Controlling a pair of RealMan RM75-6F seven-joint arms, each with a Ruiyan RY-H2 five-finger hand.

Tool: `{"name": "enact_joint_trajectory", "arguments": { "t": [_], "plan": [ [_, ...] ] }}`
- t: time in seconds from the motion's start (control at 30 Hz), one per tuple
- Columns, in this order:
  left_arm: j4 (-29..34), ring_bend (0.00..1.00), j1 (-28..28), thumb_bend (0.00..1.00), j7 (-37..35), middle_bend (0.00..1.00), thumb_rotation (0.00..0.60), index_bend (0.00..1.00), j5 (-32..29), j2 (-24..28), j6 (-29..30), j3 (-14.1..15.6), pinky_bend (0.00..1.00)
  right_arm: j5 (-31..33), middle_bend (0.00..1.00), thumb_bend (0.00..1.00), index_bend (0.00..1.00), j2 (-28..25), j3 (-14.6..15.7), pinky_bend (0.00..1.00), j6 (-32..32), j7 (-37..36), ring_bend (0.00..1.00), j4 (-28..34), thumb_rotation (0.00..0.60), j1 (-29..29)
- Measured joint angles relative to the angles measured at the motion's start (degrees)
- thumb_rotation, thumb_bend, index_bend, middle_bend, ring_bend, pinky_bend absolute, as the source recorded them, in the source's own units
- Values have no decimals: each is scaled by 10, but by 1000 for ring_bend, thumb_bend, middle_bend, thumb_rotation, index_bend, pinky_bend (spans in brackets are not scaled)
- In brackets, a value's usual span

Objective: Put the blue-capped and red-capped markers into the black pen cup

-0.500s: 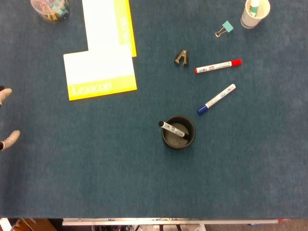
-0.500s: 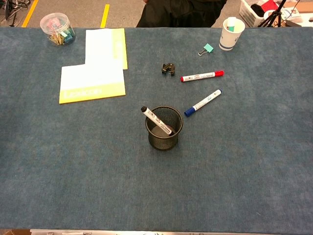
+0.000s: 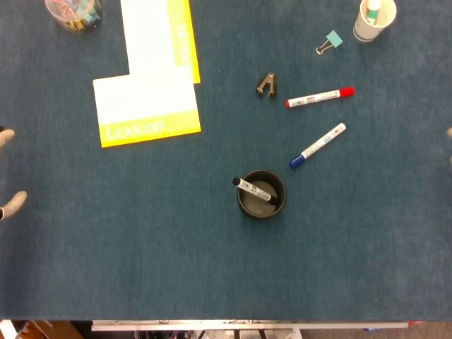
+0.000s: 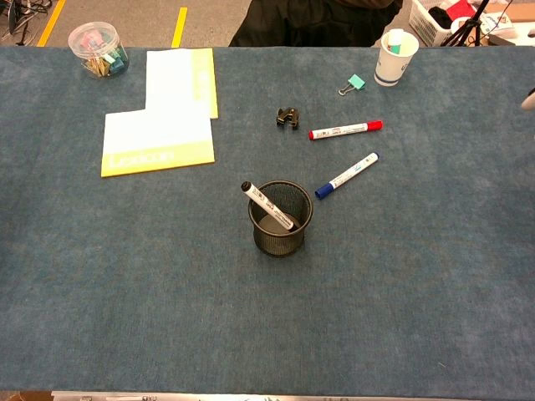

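The black mesh pen cup (image 3: 262, 194) (image 4: 279, 219) stands mid-table with a black-capped marker (image 3: 253, 190) leaning inside. The blue-capped marker (image 3: 318, 145) (image 4: 347, 175) lies just up and right of the cup. Farther back rests the red-capped marker (image 3: 320, 97) (image 4: 345, 129). Only fingertips of my left hand (image 3: 8, 169) show at the left edge of the head view, spread apart and empty, far from the markers. A sliver of my right hand (image 3: 449, 133) (image 4: 529, 98) pokes in at the right edge; its fingers are hidden.
Yellow-and-white Lexicon pads (image 3: 148, 78) lie back left beside a clear jar of clips (image 3: 73, 13). A black staple remover (image 3: 266, 85), a teal binder clip (image 3: 330, 42) and a paper cup (image 3: 373, 20) sit behind the markers.
A tip of my right hand has entered at the right edge of both views. The left fingertips have barely shifted. Markers and cup have not moved.
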State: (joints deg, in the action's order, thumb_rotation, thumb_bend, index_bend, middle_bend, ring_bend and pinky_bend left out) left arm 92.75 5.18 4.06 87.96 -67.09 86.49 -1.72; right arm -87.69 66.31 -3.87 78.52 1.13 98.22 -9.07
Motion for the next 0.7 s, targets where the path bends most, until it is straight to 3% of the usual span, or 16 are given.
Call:
{"name": "enact_joint_trajectory", "arguments": {
  "t": [0.43, 0.7],
  "plan": [
    [3, 174, -11, 150, -4, 176, 600, 182, 0, 8, 14, 2, 149, -22, 317, 384, 459, 63, 1, 8, -120, 119, 64, -9, 600, -91],
    [5, 174, -13, 150, -5, 176, 600, 182, 2, 11, 16, 2, 149, 22, 317, 245, 465, 138, -18, 8, -190, 181, 64, -60, 600, -152]
  ]
}}
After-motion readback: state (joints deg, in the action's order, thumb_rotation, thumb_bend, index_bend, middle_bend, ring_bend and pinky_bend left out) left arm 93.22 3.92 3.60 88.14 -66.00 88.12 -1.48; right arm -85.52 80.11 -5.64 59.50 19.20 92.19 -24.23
